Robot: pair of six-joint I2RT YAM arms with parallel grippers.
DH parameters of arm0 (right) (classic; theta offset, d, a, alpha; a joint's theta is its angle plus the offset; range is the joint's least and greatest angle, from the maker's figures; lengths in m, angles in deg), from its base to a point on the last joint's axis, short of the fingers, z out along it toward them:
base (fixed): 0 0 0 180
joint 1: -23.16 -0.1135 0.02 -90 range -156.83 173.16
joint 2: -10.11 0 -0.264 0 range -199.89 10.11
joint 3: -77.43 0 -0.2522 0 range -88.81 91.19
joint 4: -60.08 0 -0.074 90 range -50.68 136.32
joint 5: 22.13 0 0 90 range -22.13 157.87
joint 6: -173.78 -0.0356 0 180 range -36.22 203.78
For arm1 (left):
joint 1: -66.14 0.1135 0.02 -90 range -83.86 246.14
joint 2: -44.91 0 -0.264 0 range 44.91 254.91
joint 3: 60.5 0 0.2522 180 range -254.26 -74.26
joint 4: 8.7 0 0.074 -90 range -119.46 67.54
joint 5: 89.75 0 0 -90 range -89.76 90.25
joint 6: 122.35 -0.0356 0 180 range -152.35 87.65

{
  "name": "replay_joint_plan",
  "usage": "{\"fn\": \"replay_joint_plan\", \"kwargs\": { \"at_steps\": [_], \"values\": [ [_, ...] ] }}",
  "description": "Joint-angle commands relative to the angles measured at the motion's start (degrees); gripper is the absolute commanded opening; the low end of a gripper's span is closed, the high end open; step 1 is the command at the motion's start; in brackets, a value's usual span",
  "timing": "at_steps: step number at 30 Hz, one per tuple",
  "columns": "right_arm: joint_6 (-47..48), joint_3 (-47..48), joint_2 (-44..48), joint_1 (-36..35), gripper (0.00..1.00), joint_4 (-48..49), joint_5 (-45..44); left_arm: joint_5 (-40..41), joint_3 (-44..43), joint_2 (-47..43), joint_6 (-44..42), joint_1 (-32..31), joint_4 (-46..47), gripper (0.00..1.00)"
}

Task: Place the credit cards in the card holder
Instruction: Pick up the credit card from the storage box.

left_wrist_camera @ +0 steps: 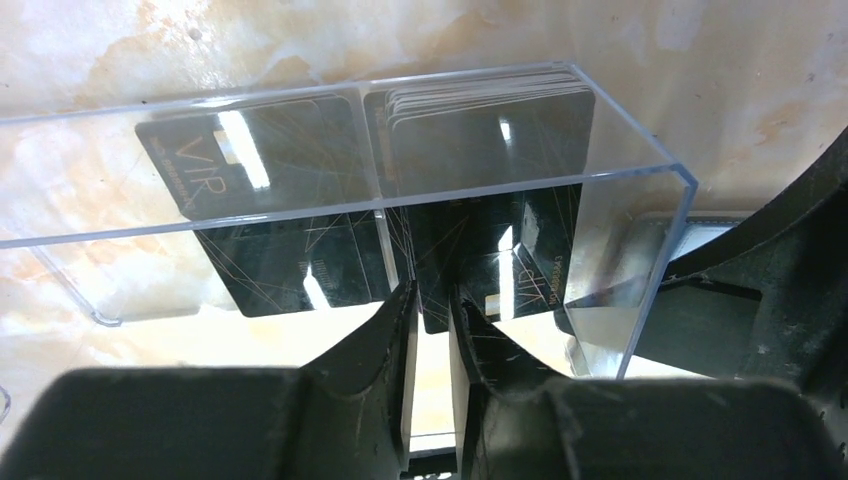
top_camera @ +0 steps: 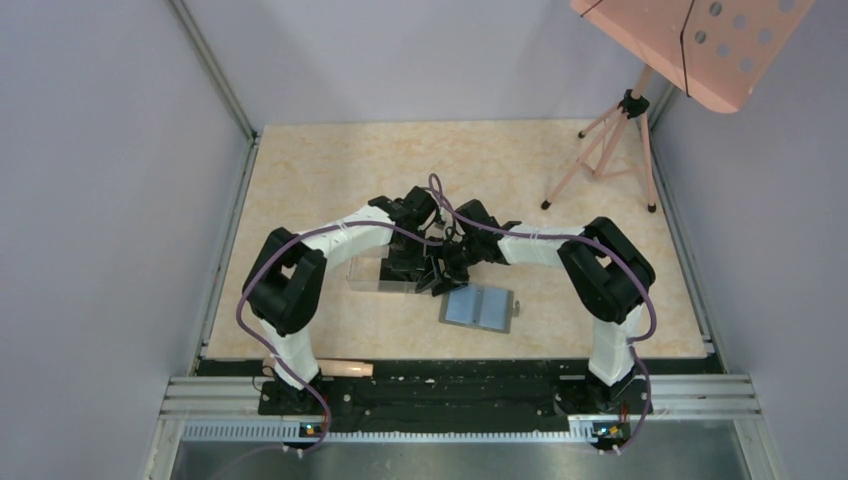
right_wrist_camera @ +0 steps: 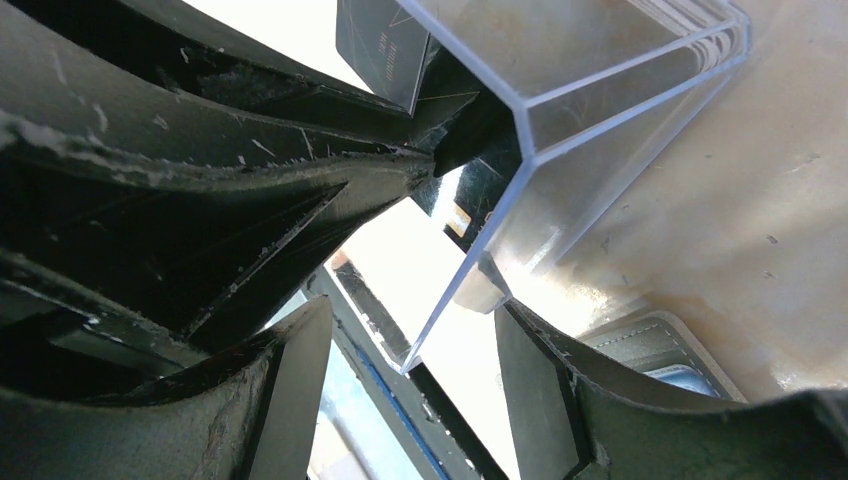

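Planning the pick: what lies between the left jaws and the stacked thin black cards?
Nothing, just the open side of the clear plastic rectangular box; left wrist view shows the black cards behind it.

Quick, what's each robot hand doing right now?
Left tool: shut, it looks like, by the black credit cards, holding none.
Right tool: part open, seemingly holding the corner of the clear box between its fingers.
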Motion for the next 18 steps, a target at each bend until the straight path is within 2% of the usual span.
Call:
{"fn": "replay_joint_plan", "kwargs": {
  "at_steps": [1, 3, 6, 13, 18],
  "values": [
    [0.71, 0.68, 0.68, -0.79, 0.61, 1.71, 0.37, -0.43, -1.85, -1.5, 0.43, -0.47, 1.01, 0.19],
    [0.73, 0.57, 0.75, -0.77, 0.61, 1.72, 0.4, -0.63, -1.32, -3.1, 1.28, -0.49, 2.19, 0.14],
    [0.78, 0.6, 0.97, -0.78, 0.61, 1.77, 0.24, -2.99, -0.22, -5.37, 2.44, -0.4, 4.49, 0.13],
    [0.77, 0.6, 1.22, -0.77, 0.61, 1.75, 0.14, -6.3, 3.49, -9.5, 4.75, -0.26, 10.31, 0.15],
    [0.82, 0.6, 1.24, -0.77, 0.61, 1.77, 0.14, -7.63, 4.58, -7.95, 5.3, 0.49, 11.09, 0.18]
  ]
}}
